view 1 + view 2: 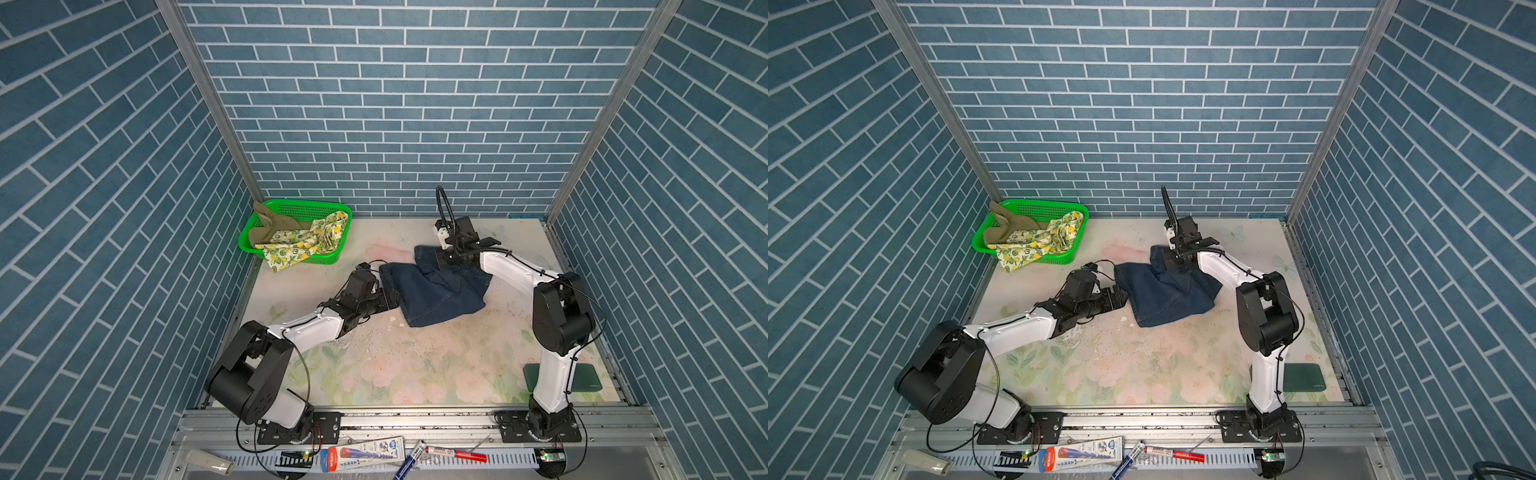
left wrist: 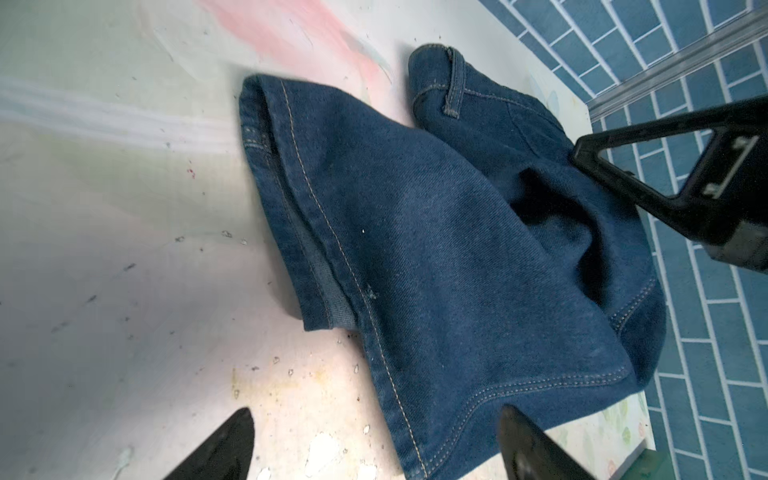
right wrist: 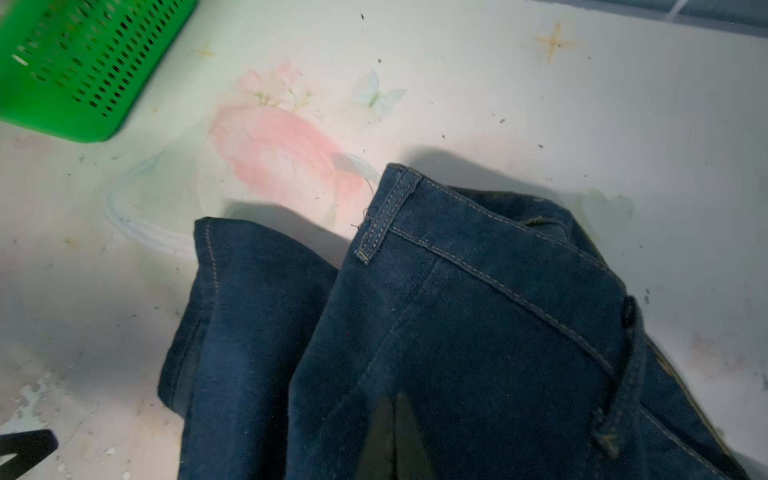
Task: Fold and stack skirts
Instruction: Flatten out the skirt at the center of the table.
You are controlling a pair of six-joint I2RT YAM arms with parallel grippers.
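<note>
The dark blue denim skirt (image 1: 436, 291) (image 1: 1167, 295) lies crumpled mid-table, its waistband end raised toward the back. My right gripper (image 1: 446, 259) (image 3: 392, 415) is shut, its fingertips pressed together on the denim skirt (image 3: 457, 332) near the belt loop. At the skirt's left edge my left gripper (image 1: 390, 297) (image 2: 374, 444) is open and low, and a stitched corner of the skirt (image 2: 415, 249) lies between its fingers. The lemon-print skirt (image 1: 303, 243) (image 1: 1038, 243) and the khaki skirt (image 1: 266, 224) (image 1: 1000, 226) lie bunched in the basket, the lemon one spilling over its front.
The green mesh basket (image 1: 307, 203) (image 3: 83, 83) stands at the back left corner. A dark green pad (image 1: 590, 376) lies beside the right arm's base. Pens and tubes (image 1: 365, 453) lie on the front rail. Blue brick walls close three sides.
</note>
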